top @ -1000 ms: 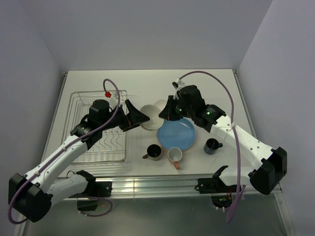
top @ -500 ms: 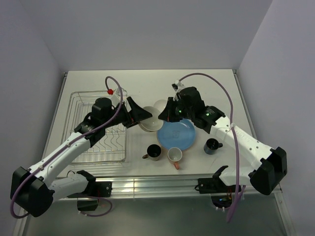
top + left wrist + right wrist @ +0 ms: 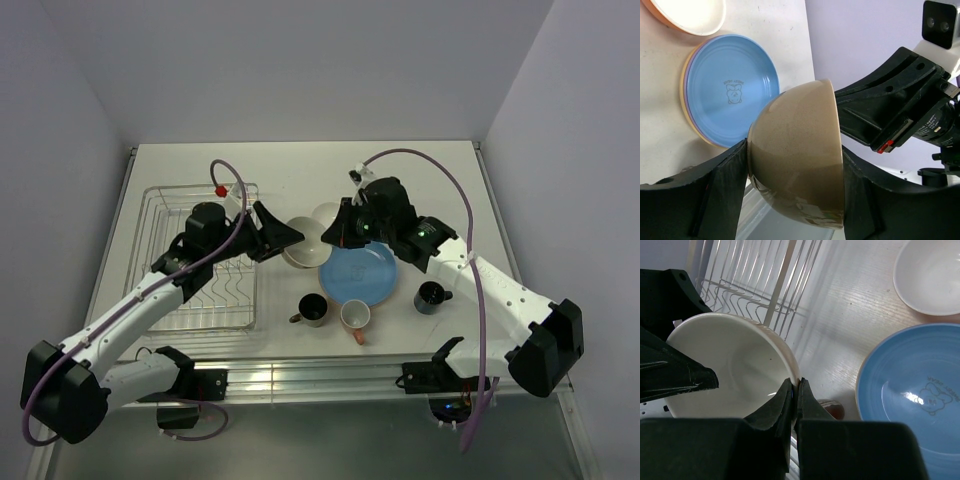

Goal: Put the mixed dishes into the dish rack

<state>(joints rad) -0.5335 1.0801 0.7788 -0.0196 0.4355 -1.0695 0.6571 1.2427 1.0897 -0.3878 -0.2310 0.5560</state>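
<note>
Left wrist view shows the left tool [image 3: 792,155] with its 2 fingers [image 3: 715,190] set against opposite sides of the bowl [image 3: 790,120], which lies on its side and appears lifted off the tabletop [image 3: 420,180]. Whether that hold is firm, the pictures do not tell. The right tool [image 3: 794,387] is clamped on the bowl's rim, 1 finger inside and 1 outside. So the bowl hangs between both arms, just right of the rack [image 3: 215,300] and near the stack of 3 plates [image 3: 358,272], blue on top.

The step in hand looks like a handover of the bowl from the right arm to the left, the arm on the rack's side. No dish shows in the rack, though the left arm hides part of it.

The next move calls for the right tool to let go of the rim and draw back, but only once the left fingers bear the weight. The bowl's wall is smooth and rounded and could slip between flat fingers. The left arm would then carry the bowl over the rack's raised wire side and lower it onto the wavy floor.

Left to load afterwards are the second bowl [image 3: 327,213], the plates, and 3 mugs: brown [image 3: 312,310], pinkish [image 3: 355,317] and dark blue [image 3: 430,297].
</note>
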